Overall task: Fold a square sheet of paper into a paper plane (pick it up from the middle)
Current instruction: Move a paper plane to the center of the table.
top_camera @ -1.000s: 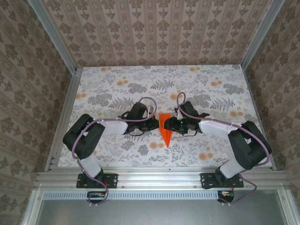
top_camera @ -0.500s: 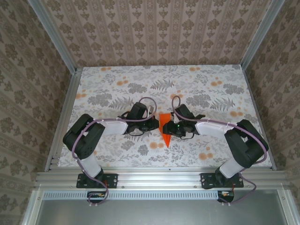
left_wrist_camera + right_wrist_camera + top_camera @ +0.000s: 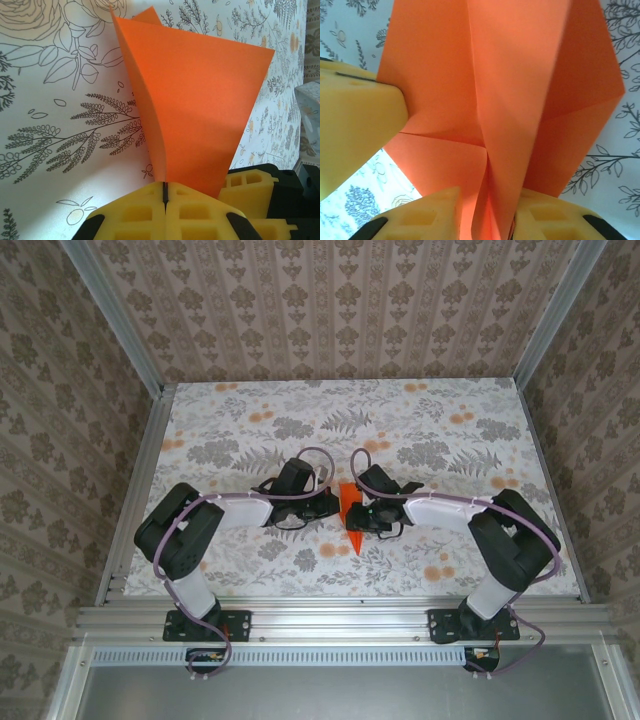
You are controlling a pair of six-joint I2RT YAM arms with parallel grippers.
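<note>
Risk: left claw [image 3: 164, 189], 9 o'clock, clamped tight on paper [image 3: 195, 100]; right claw [image 3: 487, 205], 3 o'clock, part-open astride it. Opposing pull could tear it.

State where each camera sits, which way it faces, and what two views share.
Top external: above and behind, looking down at the floral-patterned table; both arm bases at bottom.
Left wrist: on the left arm, looking along the left gripper, shut on the folded bright orange paper sheet.
Right wrist: on the right arm, facing the paper; right gripper straddles a fold.
Both wrist views share the paper, from opposite sides.
</note>
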